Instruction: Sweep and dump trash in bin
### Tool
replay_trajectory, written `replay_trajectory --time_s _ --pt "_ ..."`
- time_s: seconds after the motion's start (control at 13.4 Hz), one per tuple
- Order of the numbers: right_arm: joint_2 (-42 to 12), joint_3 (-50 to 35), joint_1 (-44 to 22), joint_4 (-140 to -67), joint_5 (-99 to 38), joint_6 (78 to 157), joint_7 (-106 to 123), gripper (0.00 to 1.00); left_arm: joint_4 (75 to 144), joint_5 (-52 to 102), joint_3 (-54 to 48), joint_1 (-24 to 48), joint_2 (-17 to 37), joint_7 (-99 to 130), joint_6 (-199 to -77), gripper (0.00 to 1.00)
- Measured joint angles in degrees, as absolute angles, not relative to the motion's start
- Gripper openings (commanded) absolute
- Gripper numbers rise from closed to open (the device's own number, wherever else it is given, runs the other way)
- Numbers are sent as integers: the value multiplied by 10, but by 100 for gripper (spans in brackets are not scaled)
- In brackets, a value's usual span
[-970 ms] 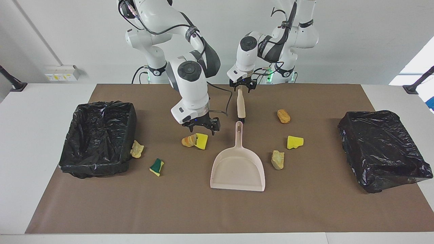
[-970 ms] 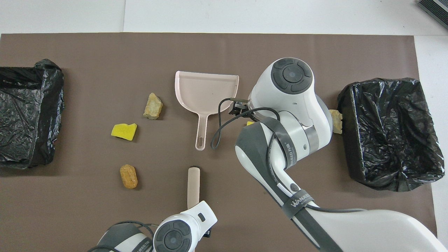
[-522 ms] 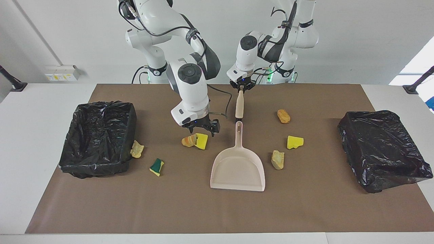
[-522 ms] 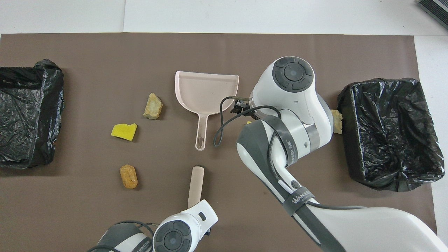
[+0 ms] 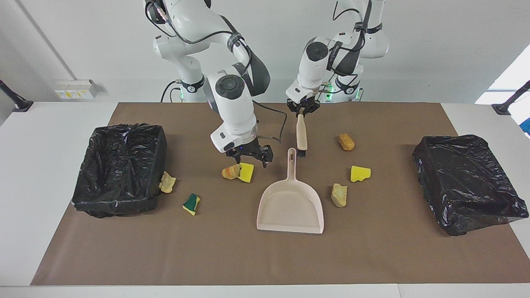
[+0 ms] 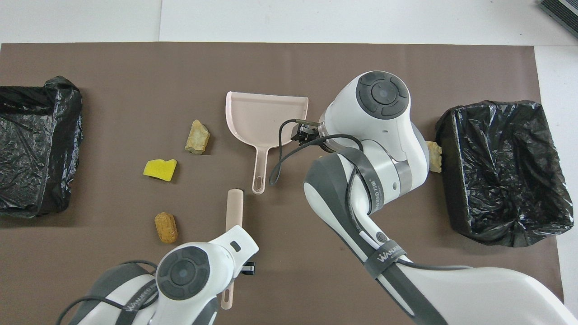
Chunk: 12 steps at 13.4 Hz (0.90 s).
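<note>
The left gripper (image 5: 303,111) has its jaws pinched on the handle of a brush (image 5: 302,137), which is held level with its dark bristles just above the brown mat (image 5: 265,256), close beside the tip of the dustpan (image 5: 290,209) handle. The right gripper (image 5: 249,155) hovers with jaws spread wide, directly over a tan lump (image 5: 230,171) and a yellow sponge chunk (image 5: 246,172) that lie touching each other; there is a clear gap of air between fingertips and scraps.

Toward the left arm's end of the table from the brush lie an orange-brown lump (image 5: 346,141), a yellow sponge (image 5: 360,174) and a pale tan lump (image 5: 339,195), spaced apart with open mat between them. The tan one sits just beside the dustpan's edge.

Toward the right arm's end from the spread jaws, a green-and-yellow sponge (image 5: 191,204) lies alone, and another tan scrap (image 5: 167,182) rests right against the wall of a black-lined bin (image 5: 120,169). A second bin (image 5: 468,182) stands at the mat's edge near the left arm's end, with bare mat before it.
</note>
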<state>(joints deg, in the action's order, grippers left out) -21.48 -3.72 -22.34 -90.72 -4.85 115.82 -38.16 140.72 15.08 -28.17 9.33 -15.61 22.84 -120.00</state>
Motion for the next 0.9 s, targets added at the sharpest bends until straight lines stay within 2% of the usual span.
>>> replay_trajectory --time_s 0.22,0.45,0.67,0.9 --pt "-223 -38 -248 -907 -48 1159 -383 100 1393 102 -175 90 -167 197 -1138 0" --pt "-247 -38 -291 -896 -6 1174 -407 100 1392 69 -126 84 -173 197 -1120 0" --pt "-286 -37 -338 -865 42 1188 -458 100 1392 47 -76 82 -173 197 -1120 0" --pt "-303 -37 -354 -852 59 1198 -465 100 1389 37 -26 81 -166 187 -1161 0"
